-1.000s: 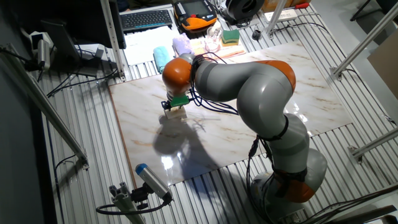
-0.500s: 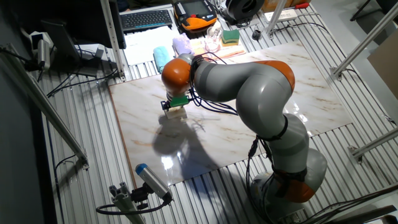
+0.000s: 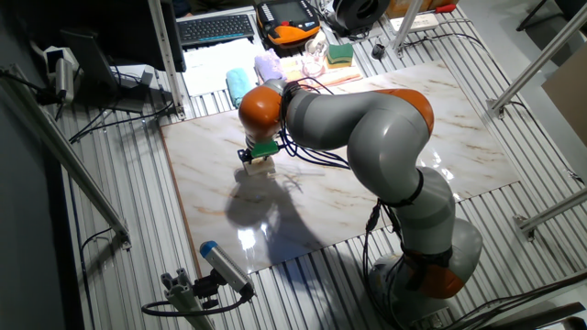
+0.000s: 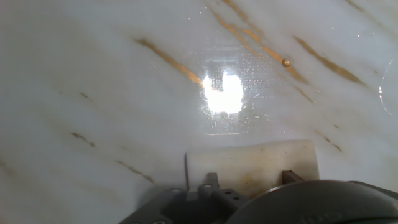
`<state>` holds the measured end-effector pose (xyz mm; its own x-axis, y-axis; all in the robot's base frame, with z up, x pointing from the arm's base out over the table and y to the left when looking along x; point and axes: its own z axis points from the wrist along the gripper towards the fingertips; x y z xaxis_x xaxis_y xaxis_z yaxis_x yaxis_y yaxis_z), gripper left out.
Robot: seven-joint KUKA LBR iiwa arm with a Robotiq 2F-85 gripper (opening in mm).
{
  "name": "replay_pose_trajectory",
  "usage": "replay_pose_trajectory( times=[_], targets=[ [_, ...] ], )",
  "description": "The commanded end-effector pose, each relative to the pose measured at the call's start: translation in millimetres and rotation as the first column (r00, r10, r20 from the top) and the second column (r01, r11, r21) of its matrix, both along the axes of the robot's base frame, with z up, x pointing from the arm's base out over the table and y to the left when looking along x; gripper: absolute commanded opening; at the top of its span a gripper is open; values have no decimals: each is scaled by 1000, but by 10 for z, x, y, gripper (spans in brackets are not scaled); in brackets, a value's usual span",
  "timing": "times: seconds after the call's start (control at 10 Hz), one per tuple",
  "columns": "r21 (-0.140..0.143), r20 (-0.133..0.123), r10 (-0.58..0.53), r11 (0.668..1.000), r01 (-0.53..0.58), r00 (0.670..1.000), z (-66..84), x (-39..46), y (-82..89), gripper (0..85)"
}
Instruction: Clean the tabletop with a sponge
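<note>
Sponge (image 3: 260, 165) sits pressed flat on the tabletop (image 3: 459, 137), clamped in the gripper (image 3: 261, 158); the arm is holding still, next needing the gripper to open

tabletop (image 3: 385, 174): open all round | obstacles: cloths (image 3: 252, 78) beyond far edge

The tabletop (image 3: 385, 170) is a glossy white slab with brown veins, and it lies on a ribbed grey metal surface (image 3: 119, 266). On its left part the sponge (image 3: 260, 166) rests flat, pressed down from above. In the hand view a small brown bead (image 4: 285, 62) lies on the slab near a bright reflection.
</note>
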<state>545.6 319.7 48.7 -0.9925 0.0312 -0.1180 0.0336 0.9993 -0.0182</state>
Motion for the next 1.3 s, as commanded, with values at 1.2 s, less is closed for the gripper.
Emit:
replay_pose_trajectory(
  times=[1.2],
  targets=[
    [1, 4, 0, 1000, 0, 1000, 21, -14, -46, 510]
  ],
)
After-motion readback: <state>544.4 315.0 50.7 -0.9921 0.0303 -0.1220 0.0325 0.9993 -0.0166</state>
